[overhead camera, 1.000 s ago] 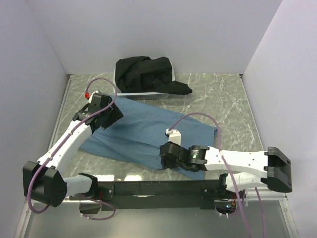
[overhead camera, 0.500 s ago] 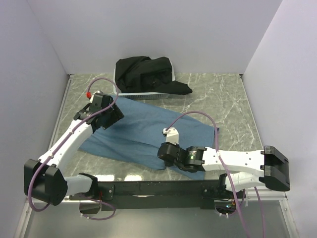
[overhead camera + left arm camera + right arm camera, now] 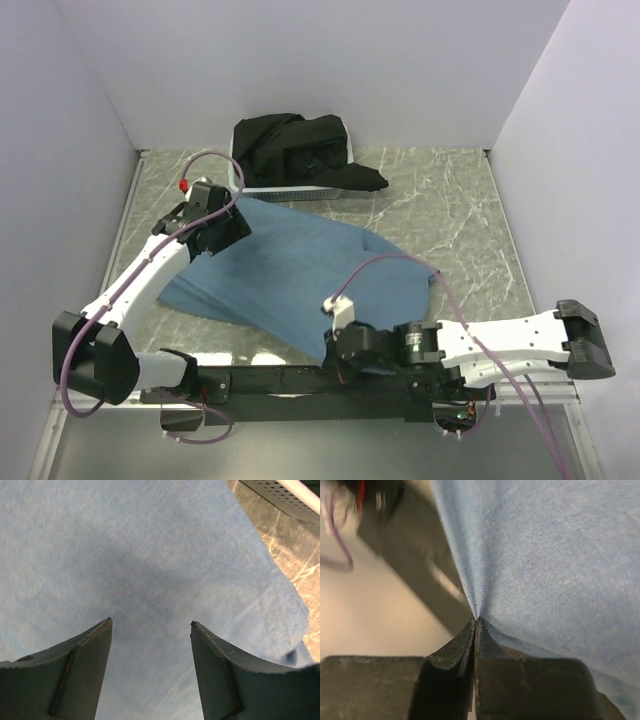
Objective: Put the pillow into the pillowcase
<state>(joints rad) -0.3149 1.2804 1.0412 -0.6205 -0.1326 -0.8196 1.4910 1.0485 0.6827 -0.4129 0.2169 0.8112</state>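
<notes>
Grey-veined marble made up the table (image 3: 450, 200), walled in white on three sides, with a black cloth (image 3: 300, 150) heaped over a white perforated tray (image 3: 290, 190) at the far edge. The pillowcase (image 3: 290, 260) lay spread across the middle of the table, its near edge drawn into a ridge running toward the black rail (image 3: 280, 380) at the front. The right gripper (image 3: 476, 620) had its jaws pressed fully together on a thin fold of that blue fabric, which fanned away from the pinch in taut creases. The left gripper (image 3: 150, 624) stood over the far-left part of the pillowcase with its fingers (image 3: 82, 650) spread wide and nothing between them. The pillow did not show in any view; whether it lay under the blue fabric could not be told. The main risk, as I judged it, sat in the right-hand pinch: so little cloth was caught at the fingertips that a hard pull could let it slip free. It was also unclear whether one layer or both were held; if both, the mouth would stay shut and no cushion could enter. Pulling further forward could drag the fabric over the rail and snag it there. The left fingers, if closed where they hovered, might likewise gather both layers.
</notes>
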